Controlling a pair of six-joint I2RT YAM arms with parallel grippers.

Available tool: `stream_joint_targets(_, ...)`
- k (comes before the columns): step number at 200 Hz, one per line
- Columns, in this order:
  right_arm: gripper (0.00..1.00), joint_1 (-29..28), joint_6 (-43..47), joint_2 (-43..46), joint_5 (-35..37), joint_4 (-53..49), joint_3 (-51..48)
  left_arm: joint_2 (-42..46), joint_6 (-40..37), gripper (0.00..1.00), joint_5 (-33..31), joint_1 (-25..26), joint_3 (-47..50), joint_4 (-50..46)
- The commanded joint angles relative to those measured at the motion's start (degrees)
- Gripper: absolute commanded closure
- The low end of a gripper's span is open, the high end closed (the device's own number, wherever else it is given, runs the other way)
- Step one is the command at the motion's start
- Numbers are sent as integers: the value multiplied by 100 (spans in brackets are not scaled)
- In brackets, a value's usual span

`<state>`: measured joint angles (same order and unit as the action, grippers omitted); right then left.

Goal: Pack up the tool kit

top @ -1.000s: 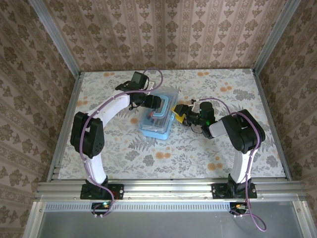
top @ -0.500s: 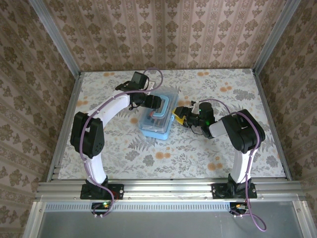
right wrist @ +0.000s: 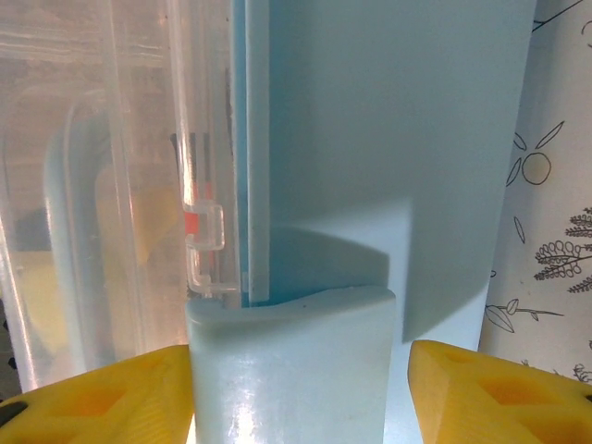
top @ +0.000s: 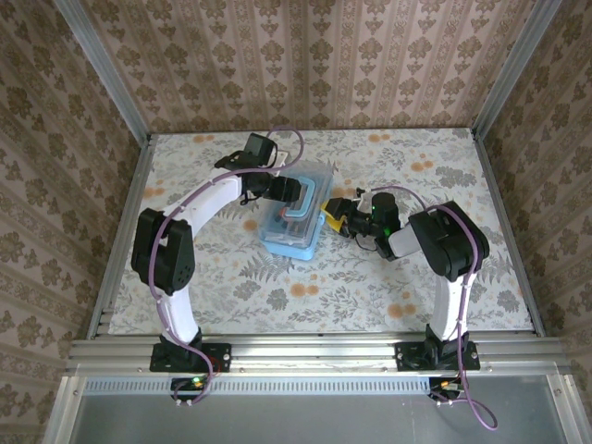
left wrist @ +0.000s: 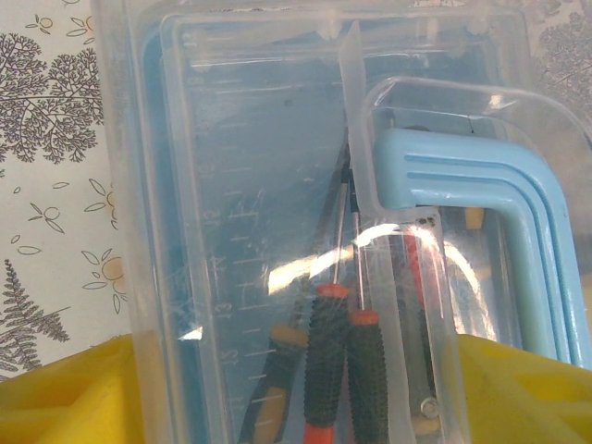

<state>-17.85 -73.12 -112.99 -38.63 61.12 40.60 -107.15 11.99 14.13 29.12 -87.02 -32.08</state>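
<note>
**Mia:** Where is the tool case?

**Ben:** The case [top: 294, 227] sits in the middle of the tabletop [top: 416, 268], between the two arms. Its clear lid [left wrist: 240, 185] is down. The screwdrivers [left wrist: 347, 370] lie inside, under the lid, next to the blue handle [left wrist: 481, 180].

**Mia:** Why is the left gripper [top: 301, 196] on top of it?

**Ben:** I think it is there so the case does not slide. Its yellow fingers [left wrist: 55, 407] are apart, one at each side of the lid. I cannot tell if they squeeze or just press.

**Mia:** And the right gripper [top: 330, 219]?

**Ben:** It is low down at the right side of the case. Its fingers [right wrist: 102, 398] are apart too, and a blue flap [right wrist: 291, 370] on the case sits between them. One finger looks to touch the flap. By the other finger I see a thin gap, so I think it is not squeezing.

**Mia:** What is the flap for?

**Ben:** I guess it is the clasp that locks the lid. That is why the gripper is right there.

**Mia:** So is the packing almost done?

**Ben:** I think so. The tools are in and the lid is down. The clasp looks like the last job. If the case slips, the clasp may not snap.
</note>
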Motion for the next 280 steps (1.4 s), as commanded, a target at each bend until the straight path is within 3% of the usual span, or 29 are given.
stream_joint_targets(1, 35, -167, -312, -214, -118, 506, -72, -544, 330, 59, 881, 120, 371, -483)
stream_joint_targets(82, 40, -184, -581, -202, -113, 1016, -191, -526, 330, 59, 881, 120, 370, -482)
stream_joint_targets(280, 43, -114, -53, 256, -13, 210, -289, -551, 313, 59, 863, 120, 343, -510)
